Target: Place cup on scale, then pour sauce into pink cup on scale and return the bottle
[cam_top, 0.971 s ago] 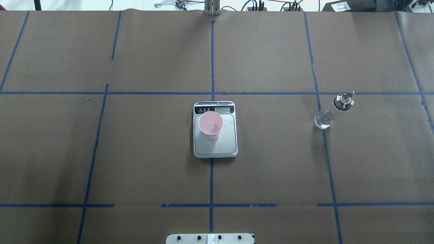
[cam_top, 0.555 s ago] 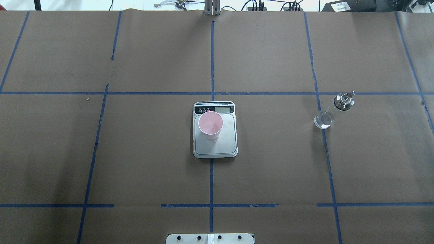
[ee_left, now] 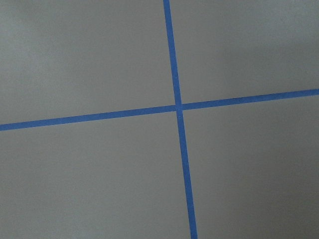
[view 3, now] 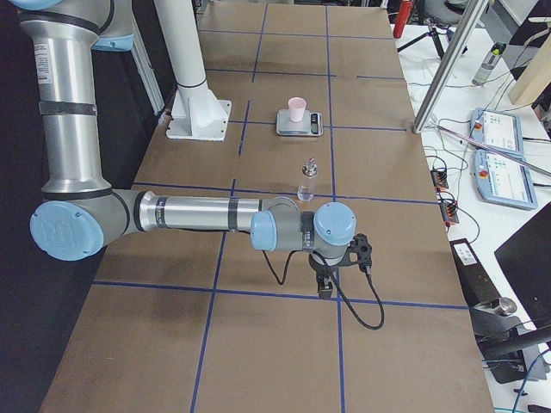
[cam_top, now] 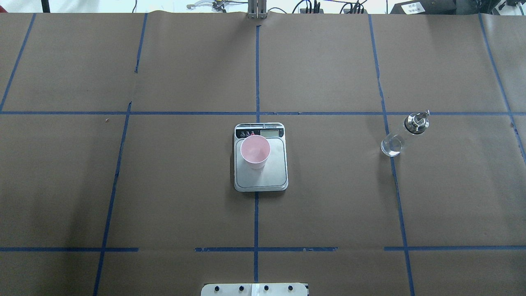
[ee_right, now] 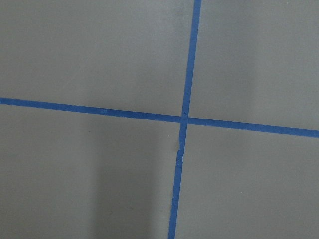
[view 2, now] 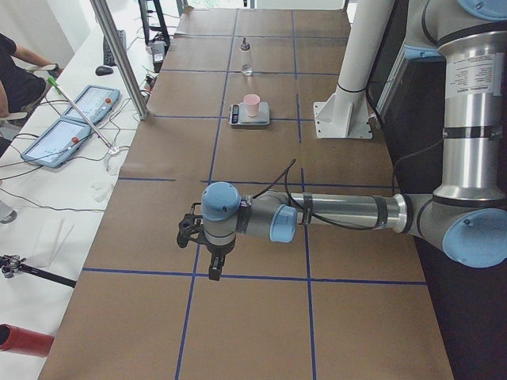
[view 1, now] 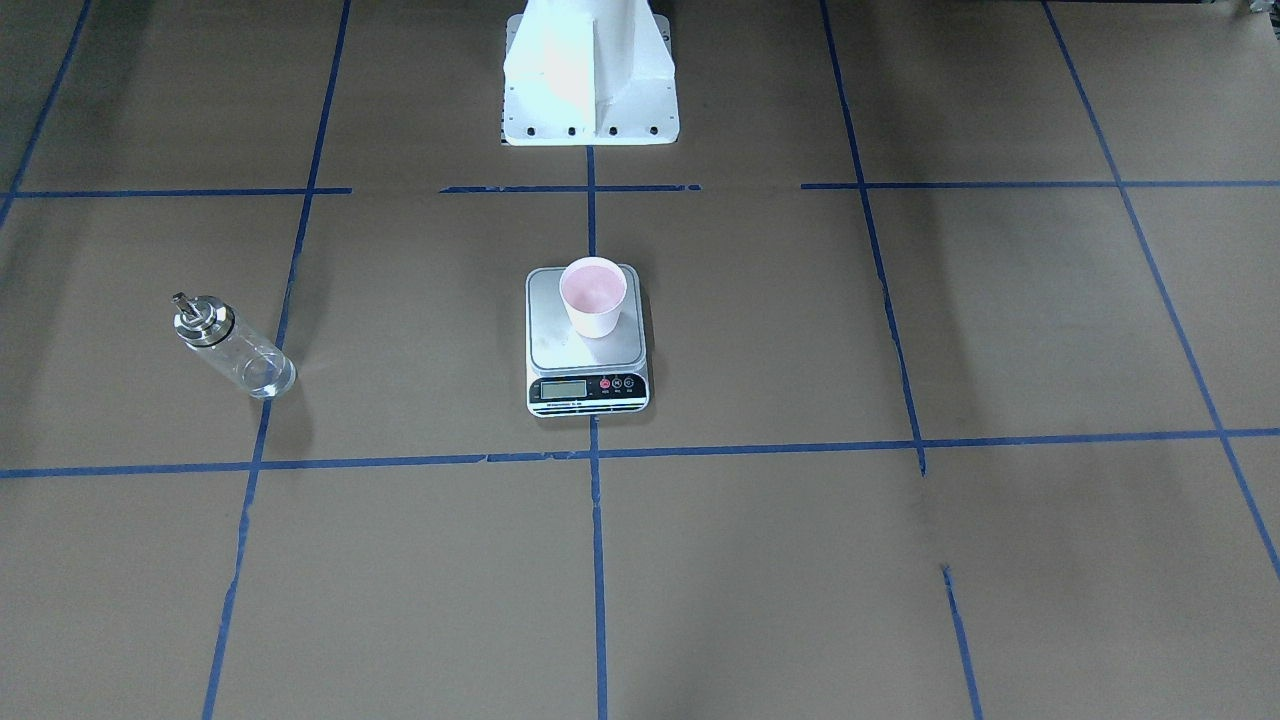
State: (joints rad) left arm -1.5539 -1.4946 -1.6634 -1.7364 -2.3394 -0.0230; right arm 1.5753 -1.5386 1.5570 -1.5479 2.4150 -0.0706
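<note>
The pale pink cup stands upright on the far half of the steel scale, near its display strip; it also shows in the front view. The clear glass bottle with its metal spout stands upright on the paper, well to the scale's right, and appears in the front view. My left gripper shows only in the exterior left view, far from the scale at the table's left end. My right gripper shows only in the exterior right view, a little beyond the bottle. I cannot tell whether either is open. Both wrist views show only brown paper and blue tape.
The robot's white pedestal stands on the near side of the scale. Blue tape lines grid the brown paper. A slanted metal pole and blue tablets sit on the operators' side, where a person's arm shows.
</note>
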